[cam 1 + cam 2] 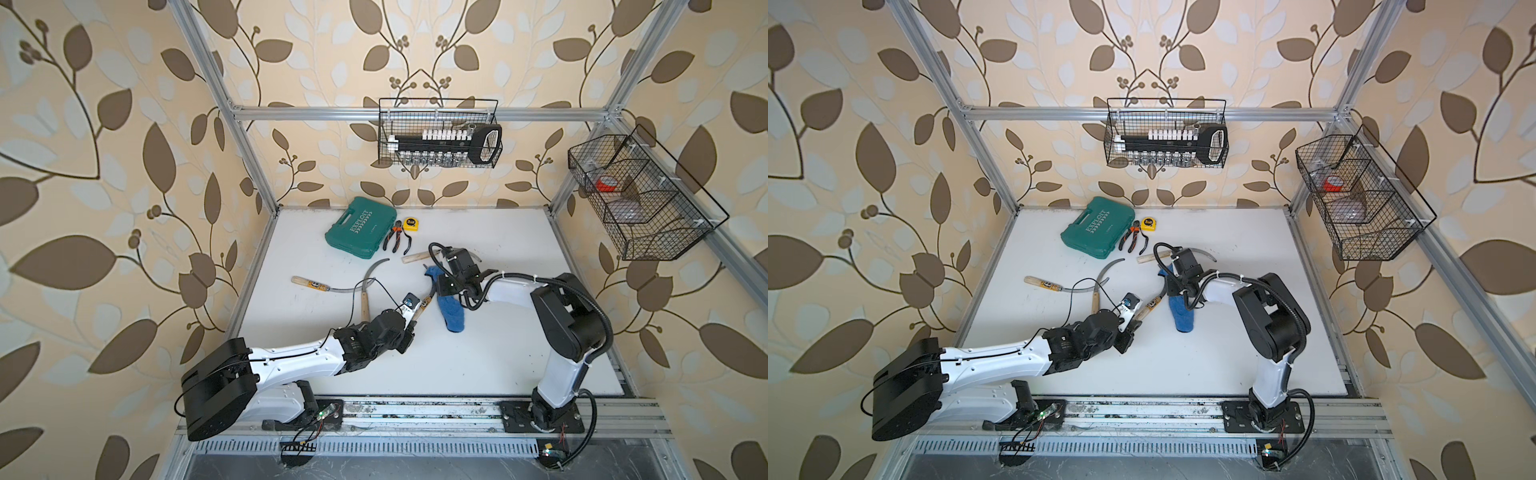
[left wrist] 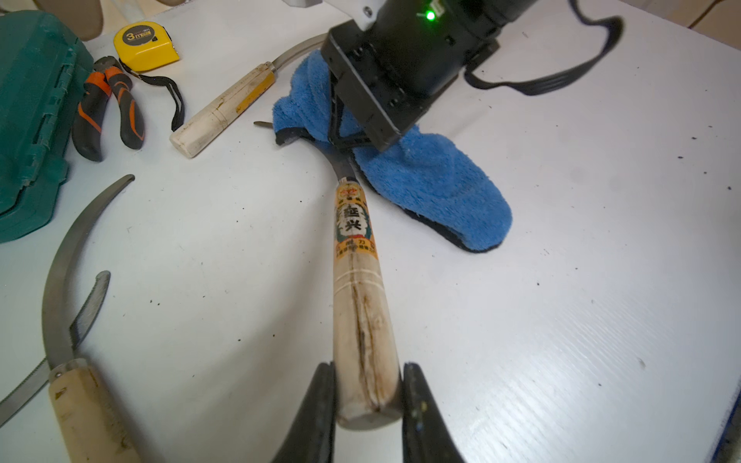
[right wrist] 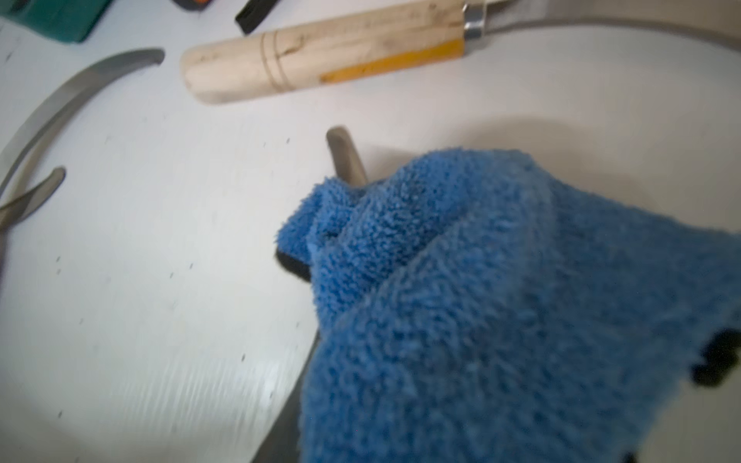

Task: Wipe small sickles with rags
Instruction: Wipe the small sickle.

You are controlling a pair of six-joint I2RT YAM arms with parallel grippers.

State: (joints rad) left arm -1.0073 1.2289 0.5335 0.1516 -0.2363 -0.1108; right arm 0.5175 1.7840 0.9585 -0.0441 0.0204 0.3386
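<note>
The left fingers [image 2: 316, 413] clamp the handle butt of the held sickle [image 2: 357, 300]. Its blade runs into the one blue rag [image 2: 433, 188] mid-desk [image 1: 498, 353], and the right fingers [image 2: 345, 142] are shut on that rag. A second sickle [image 1: 313, 284] and a third sickle [image 1: 365, 305] cross blades. A fourth sickle [image 1: 415, 257] lies just beside the rag, partly behind the right arm. Beyond lie one teal case [image 1: 360, 227], one pliers [image 1: 397, 240] and one tape measure [image 1: 410, 224].
</note>
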